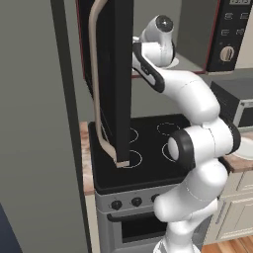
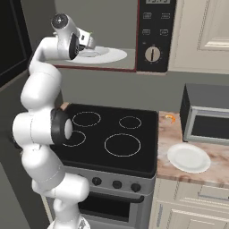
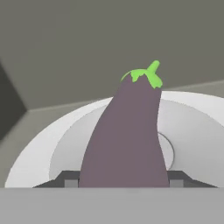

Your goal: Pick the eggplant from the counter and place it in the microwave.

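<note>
In the left base view the arm reaches past the open door (image 1: 111, 79) into the microwave (image 1: 197, 34), at about one o'clock from the stove (image 1: 143, 143). The right base view puts the end effector (image 2: 87, 44) over the white turntable (image 2: 109, 56). In the hand view its fingers (image 3: 65, 180) pinch the eggplant (image 3: 127, 135) over that plate, stem at twelve o'clock; best to lower it gently and spread the fingers only once it rests, lest it roll.

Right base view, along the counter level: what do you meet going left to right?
Robot arm → black stovetop → white plate on the counter, with the dark grey box behind it.
</note>
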Tool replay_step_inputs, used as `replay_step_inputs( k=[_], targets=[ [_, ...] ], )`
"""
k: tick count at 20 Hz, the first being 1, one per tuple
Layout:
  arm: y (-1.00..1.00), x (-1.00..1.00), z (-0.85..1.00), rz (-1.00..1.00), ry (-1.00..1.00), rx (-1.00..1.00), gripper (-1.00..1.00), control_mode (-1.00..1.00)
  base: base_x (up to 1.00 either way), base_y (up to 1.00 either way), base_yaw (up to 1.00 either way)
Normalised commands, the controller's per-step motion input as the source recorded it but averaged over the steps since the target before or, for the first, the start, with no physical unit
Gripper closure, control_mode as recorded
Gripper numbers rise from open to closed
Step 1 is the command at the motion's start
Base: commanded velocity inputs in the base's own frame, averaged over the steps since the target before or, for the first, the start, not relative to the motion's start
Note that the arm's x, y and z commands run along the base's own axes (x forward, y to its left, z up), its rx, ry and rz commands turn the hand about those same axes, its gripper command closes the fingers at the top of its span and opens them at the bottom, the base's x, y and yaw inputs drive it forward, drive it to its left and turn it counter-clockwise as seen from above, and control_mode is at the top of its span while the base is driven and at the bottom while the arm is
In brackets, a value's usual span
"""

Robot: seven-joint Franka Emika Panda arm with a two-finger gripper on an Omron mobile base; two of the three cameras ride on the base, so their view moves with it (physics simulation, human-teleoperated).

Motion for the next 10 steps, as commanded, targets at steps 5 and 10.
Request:
replay_step_inputs(
  k=[5, 10],
  targets=[
    [-0.06, 0.04, -0.26, 0.03, 0.07, -0.03, 1.00, -1.00, 0.00, 0.00, 0.00],
    [-0.06, 0.09, -0.15, 0.02, 0.08, -0.02, 1.00, -1.00, 0.00, 0.00, 0.00]
  ],
)
